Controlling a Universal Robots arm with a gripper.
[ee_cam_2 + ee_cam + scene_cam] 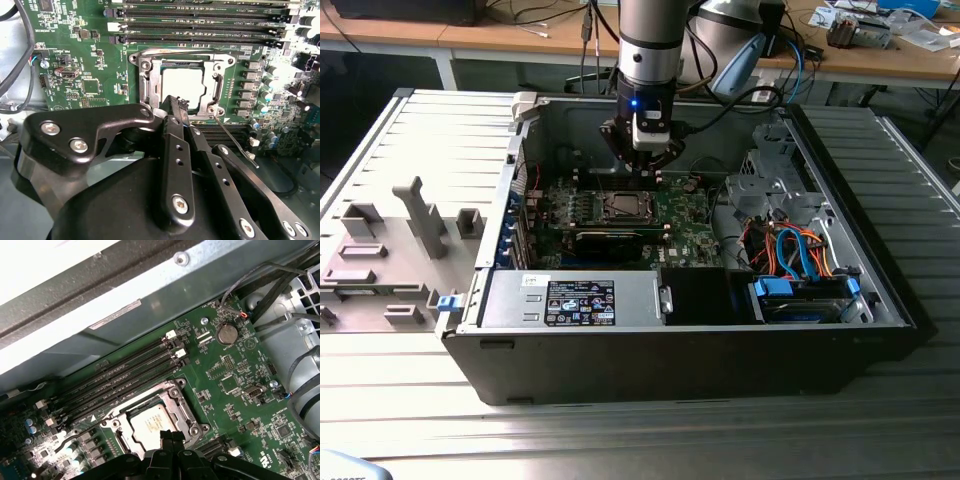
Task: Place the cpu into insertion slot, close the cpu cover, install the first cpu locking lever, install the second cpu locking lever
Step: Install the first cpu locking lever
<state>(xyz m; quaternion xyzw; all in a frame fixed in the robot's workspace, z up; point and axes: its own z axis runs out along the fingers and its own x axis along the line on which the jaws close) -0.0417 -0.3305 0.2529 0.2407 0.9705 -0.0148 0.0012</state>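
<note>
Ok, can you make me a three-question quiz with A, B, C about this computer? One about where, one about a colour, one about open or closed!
1. Where is the cpu?
A in the insertion slot
B in a cardboard box
C on the floor

2. What colour is the circuit board?
A red
B green
C yellow

3. The cpu cover is:
A standing up open
B lying flat around the chip
C taken off

Answers:
1 A, the silver chip sits inside the socket's metal rim.
2 B, it looks green in both wrist views.
3 B, the metal frame lies flat, framing the chip.
</note>
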